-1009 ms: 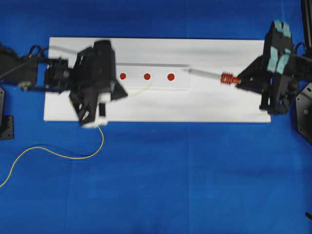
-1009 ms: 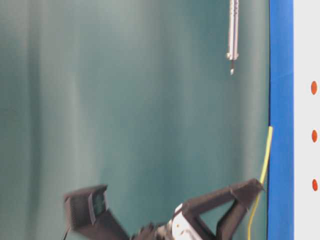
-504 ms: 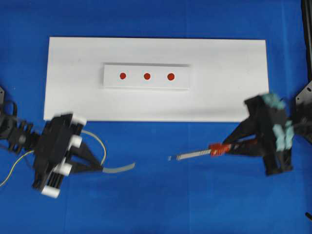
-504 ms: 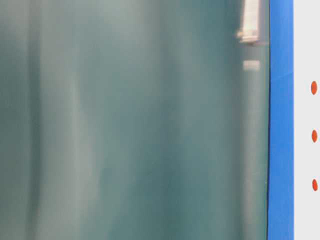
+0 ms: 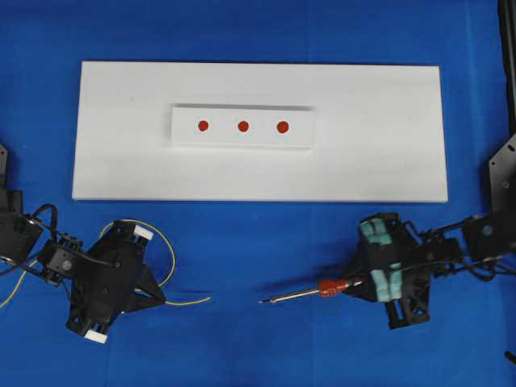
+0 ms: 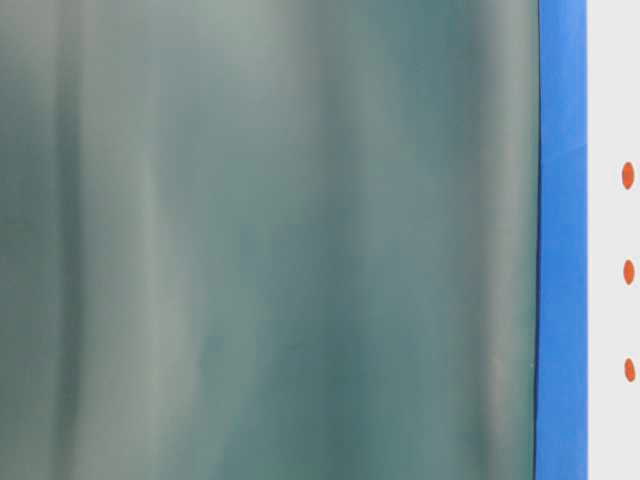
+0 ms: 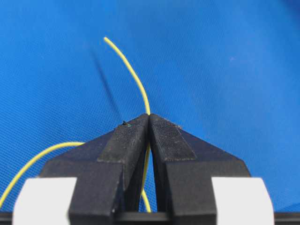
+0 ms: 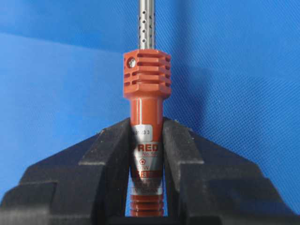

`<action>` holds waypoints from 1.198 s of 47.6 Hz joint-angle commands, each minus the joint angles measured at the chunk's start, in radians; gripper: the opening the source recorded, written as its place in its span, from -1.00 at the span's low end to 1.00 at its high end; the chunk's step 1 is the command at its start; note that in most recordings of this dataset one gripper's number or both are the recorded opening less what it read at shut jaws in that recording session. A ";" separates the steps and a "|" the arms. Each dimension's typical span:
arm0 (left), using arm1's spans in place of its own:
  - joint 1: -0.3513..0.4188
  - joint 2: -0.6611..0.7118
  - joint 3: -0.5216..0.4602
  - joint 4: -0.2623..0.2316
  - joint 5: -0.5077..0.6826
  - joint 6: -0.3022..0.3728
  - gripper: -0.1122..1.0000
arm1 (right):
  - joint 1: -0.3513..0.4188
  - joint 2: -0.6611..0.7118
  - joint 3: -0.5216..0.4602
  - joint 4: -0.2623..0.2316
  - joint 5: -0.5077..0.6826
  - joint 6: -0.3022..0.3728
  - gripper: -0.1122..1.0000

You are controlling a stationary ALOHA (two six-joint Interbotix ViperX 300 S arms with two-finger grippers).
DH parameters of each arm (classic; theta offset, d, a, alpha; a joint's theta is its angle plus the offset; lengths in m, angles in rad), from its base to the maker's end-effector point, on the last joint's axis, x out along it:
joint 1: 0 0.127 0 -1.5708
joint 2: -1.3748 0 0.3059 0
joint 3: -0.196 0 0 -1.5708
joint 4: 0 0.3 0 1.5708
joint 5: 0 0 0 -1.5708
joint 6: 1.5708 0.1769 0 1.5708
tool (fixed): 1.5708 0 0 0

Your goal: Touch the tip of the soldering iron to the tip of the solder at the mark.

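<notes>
**Both arms off the board, tools held clear of the marks**

Left gripper point(image 5: 153, 297): over the blue cloth point(image 5: 258, 339), below the lower left corner of the flat white rectangular board point(image 5: 379, 153). The left wrist view shows its black ribbed fingers point(image 7: 126, 140) pressed together on the thin yellow solder wire point(image 7: 131, 70), which passes up between them and arcs away to a free end above the cloth. In the overhead view that free end points right, well apart from the board; the rest of the wire loops back behind the gripper and runs off the left edge.

Right gripper point(image 5: 355, 284): over the cloth, below the board's lower right part. Its jaws pinch the red-orange ribbed handle of the soldering iron point(image 8: 146, 108), with the perforated silver shaft running straight out ahead. In the overhead view the iron lies nearly level, its dark tip pointing left toward the solder's end, with a clear gap of cloth between the two.

The raised white strip point(image 5: 181, 137) with three red dots point(image 5: 243, 126) sits bare at the board's middle.

Change noted: one second ago both grippers were over the board, solder and iron flanking the dots. Half a second ago they had swung down onto the cloth. Now they sit lower still and closer to the centre line. The table-level view, which earlier showed the iron's shaft and the left gripper, now shows neither tool.
</notes>
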 commanded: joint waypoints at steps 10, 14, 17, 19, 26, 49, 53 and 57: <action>0.000 0.014 -0.020 0.003 -0.002 0.000 -0.76 | 0.003 0.041 -0.029 0.012 -0.026 0.003 -0.69; 0.000 0.020 -0.028 0.002 0.000 -0.002 -0.71 | 0.003 0.041 -0.031 0.014 -0.025 0.003 -0.68; 0.000 0.021 -0.038 0.002 0.003 -0.011 -0.50 | 0.003 0.041 -0.032 0.015 -0.026 0.003 -0.68; 0.000 0.021 -0.041 0.002 0.008 -0.012 -0.30 | 0.003 0.041 -0.034 0.018 -0.028 0.003 -0.65; 0.000 0.003 -0.052 0.002 0.057 -0.012 0.52 | 0.003 0.023 -0.049 0.018 -0.017 0.000 -0.04; 0.110 -0.354 -0.048 0.003 0.311 0.040 0.56 | -0.156 -0.440 -0.043 -0.066 0.242 -0.112 0.62; 0.156 -0.410 -0.023 0.003 0.302 0.063 0.56 | -0.225 -0.529 -0.034 -0.094 0.284 -0.127 0.62; 0.206 -0.477 0.008 0.003 0.287 0.087 0.56 | -0.288 -0.604 -0.023 -0.126 0.318 -0.132 0.62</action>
